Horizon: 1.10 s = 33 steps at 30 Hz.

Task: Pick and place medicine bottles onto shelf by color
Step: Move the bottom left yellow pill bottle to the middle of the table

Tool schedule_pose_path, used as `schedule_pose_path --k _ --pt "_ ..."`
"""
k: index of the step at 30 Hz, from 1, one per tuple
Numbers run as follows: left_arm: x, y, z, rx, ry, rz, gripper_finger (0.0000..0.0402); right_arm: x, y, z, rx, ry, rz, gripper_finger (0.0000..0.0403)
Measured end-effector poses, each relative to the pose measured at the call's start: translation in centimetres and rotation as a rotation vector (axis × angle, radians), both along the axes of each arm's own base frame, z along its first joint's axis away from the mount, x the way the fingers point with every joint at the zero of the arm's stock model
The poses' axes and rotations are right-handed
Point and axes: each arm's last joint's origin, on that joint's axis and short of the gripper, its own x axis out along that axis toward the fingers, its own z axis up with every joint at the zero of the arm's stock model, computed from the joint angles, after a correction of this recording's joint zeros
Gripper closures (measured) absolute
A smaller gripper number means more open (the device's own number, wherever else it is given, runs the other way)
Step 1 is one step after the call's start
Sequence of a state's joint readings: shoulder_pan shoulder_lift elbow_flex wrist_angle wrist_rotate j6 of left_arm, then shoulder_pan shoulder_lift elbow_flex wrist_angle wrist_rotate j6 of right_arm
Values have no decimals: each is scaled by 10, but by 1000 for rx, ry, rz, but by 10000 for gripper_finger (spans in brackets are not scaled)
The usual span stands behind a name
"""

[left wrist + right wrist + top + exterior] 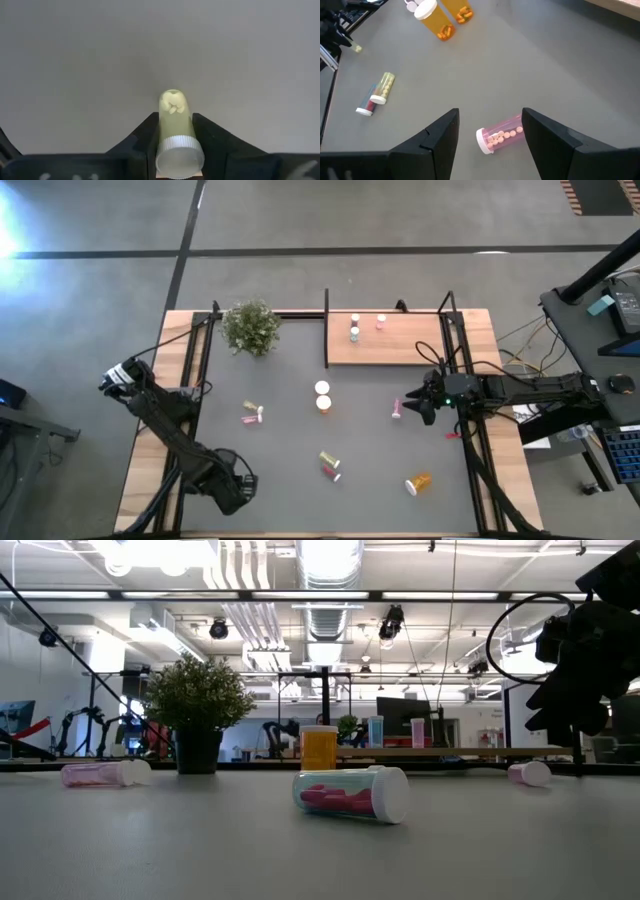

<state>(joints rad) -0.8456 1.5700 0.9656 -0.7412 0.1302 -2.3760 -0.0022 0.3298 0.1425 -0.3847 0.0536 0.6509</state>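
Observation:
In the left wrist view, my left gripper (175, 117) is shut on a yellow-green medicine bottle (174, 115) with a white cap. In the high view this gripper (237, 492) is near the table's front left and hides the bottle. My right gripper (490, 114) stands open just above a pink bottle (500, 136) that lies on its side, at the table's right (415, 405). Three bottles stand on the wooden shelf (400, 348) at the far right. Several other bottles lie or stand on the table. My left gripper pinches the yellow-green bottle by its side walls (175, 131), just below the white cap, between the two fingers. The fingers point steeply down and run along the bottle. Its cap is toward the wrist and its pill-filled end toward the table. Whether that end touches the table, I cannot tell.
A potted plant (250, 327) stands at the far left. Two orange bottles (323, 398) sit mid-table and another orange bottle (418, 482) lies near the front right. A yellow-green and red-filled pair (330, 465) and a yellowish and pink pair (252, 414) also lie on the table.

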Motion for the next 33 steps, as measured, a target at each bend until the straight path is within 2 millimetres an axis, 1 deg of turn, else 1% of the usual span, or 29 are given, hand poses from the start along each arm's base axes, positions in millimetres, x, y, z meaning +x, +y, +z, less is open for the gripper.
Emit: schedule_pose_path --k 5,9,13,21,26,29,33 --pt "13 12 0 -35 35 48 314 0 0 0 0 -1 0 197" --pt "29 31 0 -60 46 38 306 0 0 0 0 0 0 197" --pt "50 56 2 -80 20 48 313 0 0 0 0 0 0 197" --pt "86 108 12 -82 -80 90 317 0 0 0 0 0 0 197" --pt "109 139 12 -60 -115 93 318 0 0 0 0 -1 0 197" --pt "122 156 13 -40 -105 71 318 0 0 0 0 0 0 197" --pt "135 183 17 22 -58 -10 318 0 0 0 0 0 0 197"
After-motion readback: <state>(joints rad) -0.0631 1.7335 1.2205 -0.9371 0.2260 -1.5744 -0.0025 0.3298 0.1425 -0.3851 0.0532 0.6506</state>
